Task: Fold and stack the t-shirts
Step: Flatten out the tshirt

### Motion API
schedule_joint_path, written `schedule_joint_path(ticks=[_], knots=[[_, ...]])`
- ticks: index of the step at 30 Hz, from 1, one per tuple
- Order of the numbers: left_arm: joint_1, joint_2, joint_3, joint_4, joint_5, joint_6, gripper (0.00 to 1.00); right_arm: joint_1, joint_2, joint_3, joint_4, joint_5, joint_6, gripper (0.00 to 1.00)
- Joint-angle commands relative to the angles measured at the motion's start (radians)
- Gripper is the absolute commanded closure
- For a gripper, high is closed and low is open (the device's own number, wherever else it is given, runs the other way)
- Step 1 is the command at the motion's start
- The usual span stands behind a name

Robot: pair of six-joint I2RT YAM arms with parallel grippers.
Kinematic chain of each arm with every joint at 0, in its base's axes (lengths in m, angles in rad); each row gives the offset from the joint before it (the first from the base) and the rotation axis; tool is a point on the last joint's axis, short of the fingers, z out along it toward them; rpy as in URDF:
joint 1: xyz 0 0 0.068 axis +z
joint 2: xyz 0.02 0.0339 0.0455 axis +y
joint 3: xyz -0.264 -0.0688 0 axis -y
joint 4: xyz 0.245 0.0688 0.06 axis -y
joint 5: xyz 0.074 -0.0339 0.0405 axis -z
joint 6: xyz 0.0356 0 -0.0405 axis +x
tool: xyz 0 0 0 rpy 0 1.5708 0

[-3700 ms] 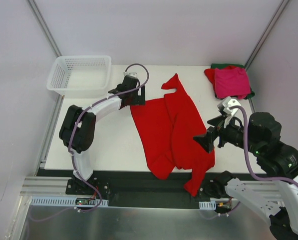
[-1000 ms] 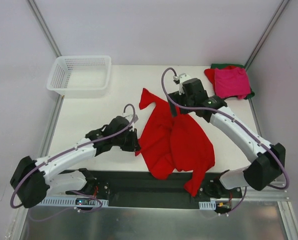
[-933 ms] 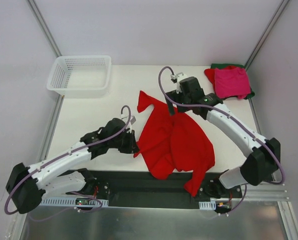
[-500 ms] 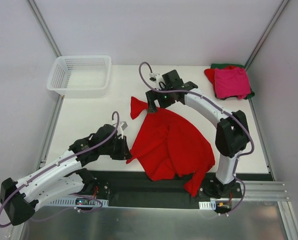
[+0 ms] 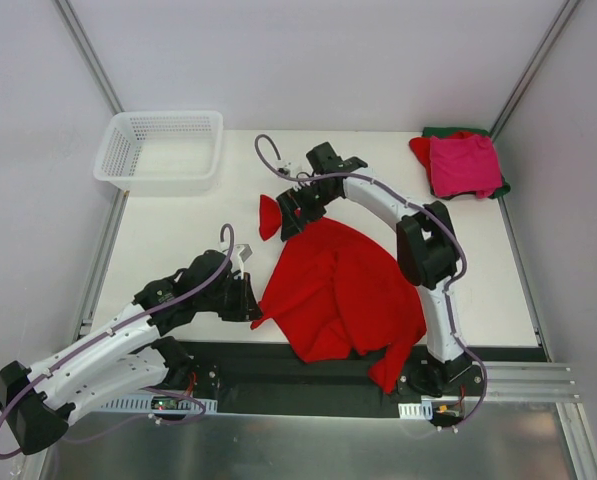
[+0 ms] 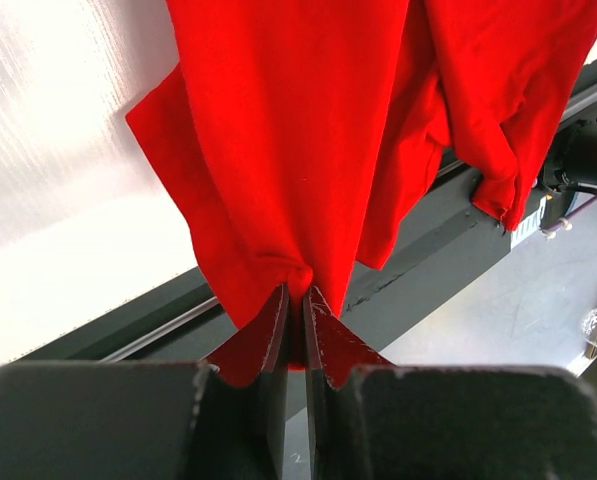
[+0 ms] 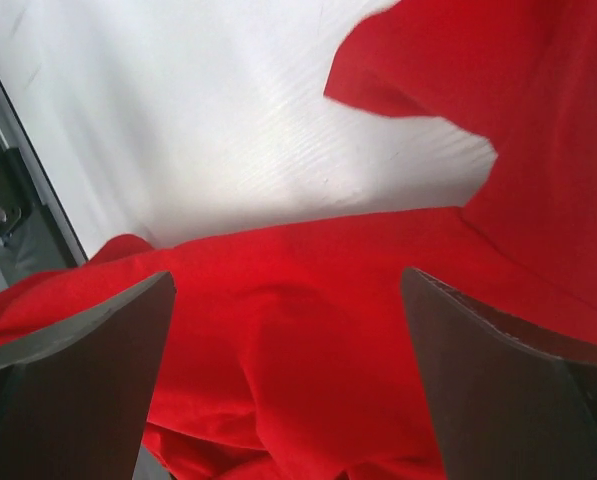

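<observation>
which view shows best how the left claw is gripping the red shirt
Left wrist: the left claw is shut on a pinched fold at the edge of the red shirt. Top external shows the claw at the shirt's left edge, but not the pinch itself. Right wrist shows only shirt cloth, not that claw.

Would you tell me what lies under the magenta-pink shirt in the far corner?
A red shirt and a dark green shirt peek beneath the magenta-pink shirt; their rest is covered.
</observation>
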Motion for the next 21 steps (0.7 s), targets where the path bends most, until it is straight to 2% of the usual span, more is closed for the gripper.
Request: schedule_joint_path(ticks=[1,8,15,21], knots=[[-0.009,-0.015,0.003,-0.024,-0.015,-0.018,0.95,0.019,0.037,0.045,-0.066,-0.067,-0.070,0.01],[-0.009,-0.010,0.010,-0.024,-0.026,-0.020,0.95,0.035,0.077,0.069,0.029,0.085,-0.049,0.03],[-0.008,0.004,0.004,-0.023,-0.035,-0.026,0.95,0.076,0.113,0.146,0.059,0.252,-0.092,0.04],[-0.009,0.015,0.010,-0.023,-0.058,-0.027,0.94,0.098,0.203,0.252,0.037,0.367,-0.124,0.04]])
